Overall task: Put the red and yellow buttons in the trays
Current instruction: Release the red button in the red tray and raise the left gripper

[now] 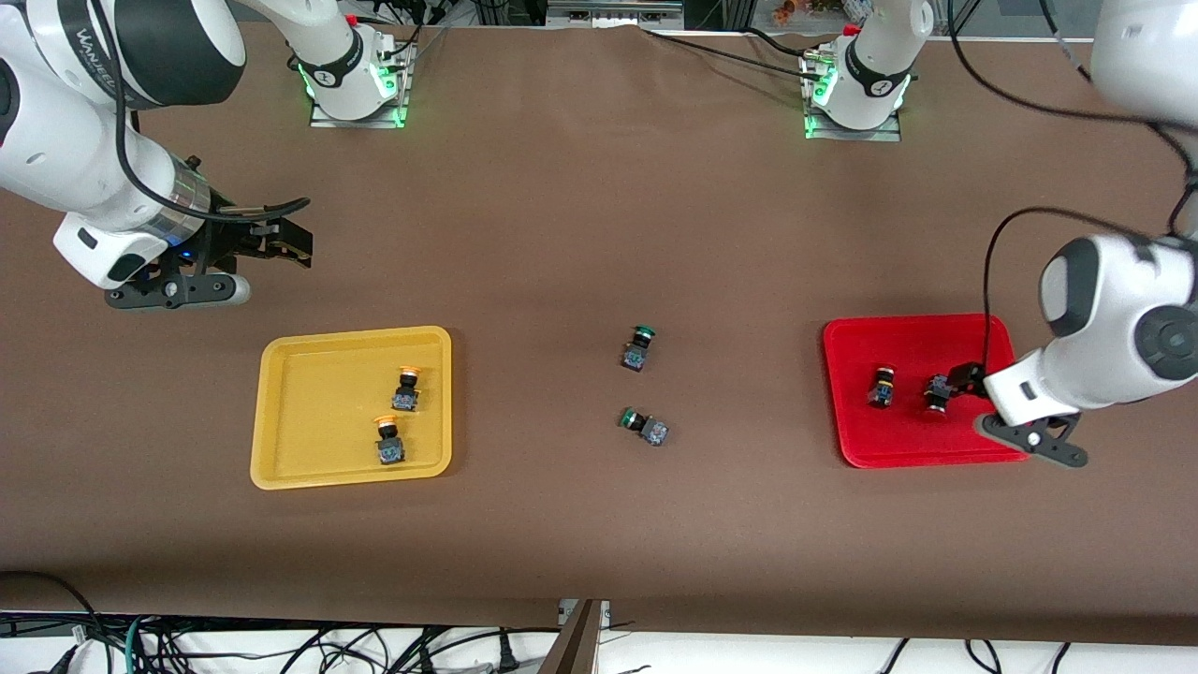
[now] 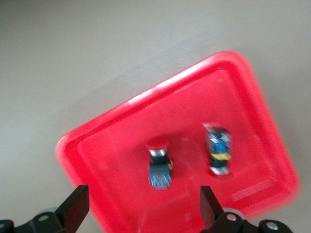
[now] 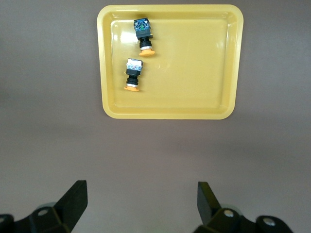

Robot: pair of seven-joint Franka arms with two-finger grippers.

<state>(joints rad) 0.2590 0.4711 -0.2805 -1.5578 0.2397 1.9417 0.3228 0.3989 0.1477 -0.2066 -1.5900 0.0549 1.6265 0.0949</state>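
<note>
The yellow tray (image 1: 318, 402) holds two orange-yellow-capped buttons (image 1: 406, 388) (image 1: 388, 442), lying on their sides. The right wrist view shows the tray (image 3: 194, 63) and both buttons (image 3: 144, 36) (image 3: 133, 74). The red tray (image 1: 898, 440) holds two red buttons (image 1: 882, 386) (image 1: 936, 393). The left wrist view shows this tray (image 2: 121, 155) and its buttons (image 2: 159, 162) (image 2: 218, 148). My left gripper (image 1: 964, 384) (image 2: 143, 208) is open and empty, well above the red tray. My right gripper (image 1: 281, 245) (image 3: 142, 201) is open and empty over bare table beside the yellow tray.
Two green-capped switches (image 1: 638, 346) (image 1: 644, 426) lie on the brown table between the two trays. Both arm bases stand along the table edge farthest from the front camera. Cables hang below the near edge.
</note>
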